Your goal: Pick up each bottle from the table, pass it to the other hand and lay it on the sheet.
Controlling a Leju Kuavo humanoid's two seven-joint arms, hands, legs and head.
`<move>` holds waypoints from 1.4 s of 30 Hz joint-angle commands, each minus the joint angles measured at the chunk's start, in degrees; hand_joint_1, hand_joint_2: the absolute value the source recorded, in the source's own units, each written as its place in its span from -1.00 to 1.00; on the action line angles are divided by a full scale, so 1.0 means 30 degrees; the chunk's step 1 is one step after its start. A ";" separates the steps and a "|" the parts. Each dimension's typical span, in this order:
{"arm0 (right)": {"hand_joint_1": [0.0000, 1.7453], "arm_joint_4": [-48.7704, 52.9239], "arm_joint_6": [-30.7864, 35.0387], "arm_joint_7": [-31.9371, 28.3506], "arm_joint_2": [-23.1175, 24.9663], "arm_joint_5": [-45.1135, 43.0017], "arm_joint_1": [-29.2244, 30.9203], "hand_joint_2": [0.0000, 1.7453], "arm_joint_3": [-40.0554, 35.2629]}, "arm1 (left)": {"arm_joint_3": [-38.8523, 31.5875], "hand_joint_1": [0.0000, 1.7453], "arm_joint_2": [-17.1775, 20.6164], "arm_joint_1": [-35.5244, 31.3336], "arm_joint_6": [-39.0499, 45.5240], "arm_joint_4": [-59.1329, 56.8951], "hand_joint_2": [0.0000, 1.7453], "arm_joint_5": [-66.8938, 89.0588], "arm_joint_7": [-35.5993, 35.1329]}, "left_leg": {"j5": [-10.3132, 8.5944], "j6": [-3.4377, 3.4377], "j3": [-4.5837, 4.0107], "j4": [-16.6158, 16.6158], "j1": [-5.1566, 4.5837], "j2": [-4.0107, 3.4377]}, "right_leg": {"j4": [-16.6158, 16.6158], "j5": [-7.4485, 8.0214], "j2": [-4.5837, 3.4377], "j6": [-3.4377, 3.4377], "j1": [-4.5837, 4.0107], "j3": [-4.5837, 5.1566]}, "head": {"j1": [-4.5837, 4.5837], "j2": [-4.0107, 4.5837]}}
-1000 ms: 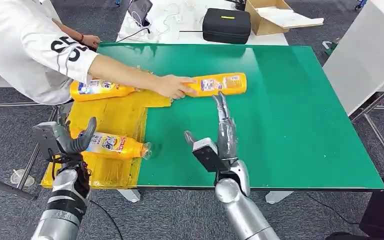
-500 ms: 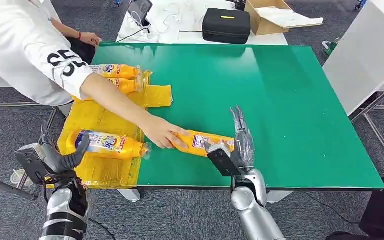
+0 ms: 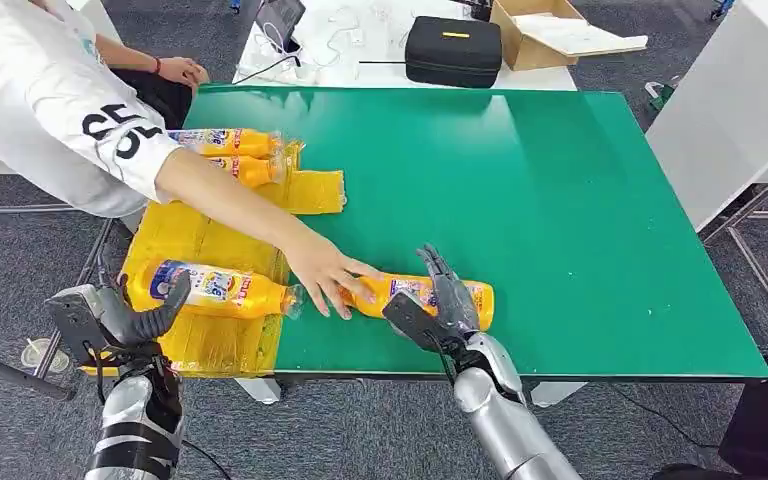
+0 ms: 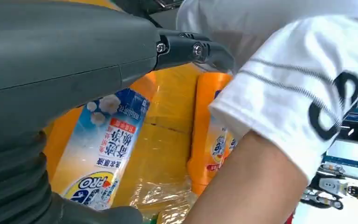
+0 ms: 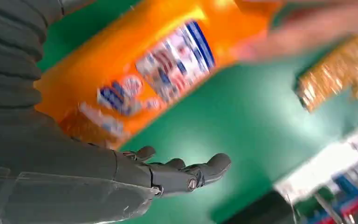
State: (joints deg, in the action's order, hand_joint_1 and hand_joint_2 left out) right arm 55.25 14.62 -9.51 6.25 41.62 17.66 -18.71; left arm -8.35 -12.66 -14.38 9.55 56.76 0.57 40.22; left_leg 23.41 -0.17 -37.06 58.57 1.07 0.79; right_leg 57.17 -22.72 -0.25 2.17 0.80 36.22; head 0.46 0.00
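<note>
On the near edge of the green table point(image 3: 580, 200), one orange bottle point(image 3: 430, 293) lies on its side, a person's hand point(image 3: 322, 272) on its cap end. It is not yet picked up. Three bottles already lie on the yellow sheet point(image 3: 210, 240): two far-left point(image 3: 225, 142), one near point(image 3: 210, 286). Judging by this, the job is mostly done; pick, handover and placing of the last bottle remain. Right hand point(image 3: 438, 305) sits over the bottle, fingers spread, not clasping. Left hand point(image 3: 110, 312) hovers by the sheet's near-left corner, fingers apart, holding nothing.
</note>
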 commanded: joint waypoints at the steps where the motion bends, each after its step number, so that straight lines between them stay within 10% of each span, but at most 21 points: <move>1: -1.00 -0.5002 -0.1231 0.0915 -0.0882 0.0294 0.2949 1.00 -0.1652 | -0.0105 -1.00 0.0326 -0.1265 -0.0269 -0.2514 1.00 -0.0001 -0.0093 | 0.0011 0.0020 0.0091 -0.0021 -0.0002 -0.0035 | -0.0029 0.0001 -0.0009 -0.0021 -0.0008 -0.0083 | 0.0000 0.0000; 32: -0.86 -0.9061 -0.7792 0.2031 -0.2456 0.0278 0.7000 1.00 -0.6992 | -0.0322 -1.00 0.0396 -0.2368 -0.0776 -0.4915 1.00 -0.0312 -0.0643 | -0.0030 0.0027 0.0211 -0.0029 0.0005 0.0005 | -0.0043 0.0018 0.0043 -0.0028 -0.0016 -0.0215 | 0.0000 0.0000; 34: 0.80 -0.9160 -0.8405 0.1843 -0.2627 -0.0074 0.7095 1.00 -0.7566 | -0.0268 -1.00 0.0428 -0.2466 -0.0839 -0.5137 1.00 -0.0325 -0.0666 | -0.0021 0.0019 0.0204 -0.0014 0.0002 -0.0007 | -0.0026 0.0015 0.0020 -0.0017 -0.0009 -0.0195 | 0.0000 0.0000; 35: 1.00 -0.9196 -0.8566 0.1730 -0.2708 -0.0182 0.7128 1.00 -0.7727 | -0.0275 -1.00 0.0434 -0.2523 -0.0852 -0.5225 1.00 -0.0359 -0.0678 | -0.0032 0.0028 0.0222 -0.0031 0.0005 0.0005 | -0.0047 0.0023 0.0045 -0.0030 -0.0018 -0.0227 | 0.0000 0.0000; 42: 1.00 -0.8511 -0.8310 0.1160 -0.3175 -0.1715 0.7009 1.00 -0.8514 | -0.0210 -1.00 0.0426 -0.2598 -0.0675 -0.5419 1.00 -0.0483 -0.0596 | -0.0028 0.0028 0.0281 -0.0027 0.0004 0.0016 | -0.0047 0.0017 0.0049 -0.0021 -0.0013 -0.0288 | 0.0007 0.0000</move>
State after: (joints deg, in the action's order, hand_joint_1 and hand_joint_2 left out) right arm 33.24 -10.21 -5.38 -1.01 39.47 40.24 -39.37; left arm -9.31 -12.28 -19.71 7.26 45.79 -0.57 38.73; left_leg 23.36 -0.14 -36.31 58.58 1.06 0.72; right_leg 57.15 -22.67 -0.30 2.17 0.81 35.54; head 0.48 0.00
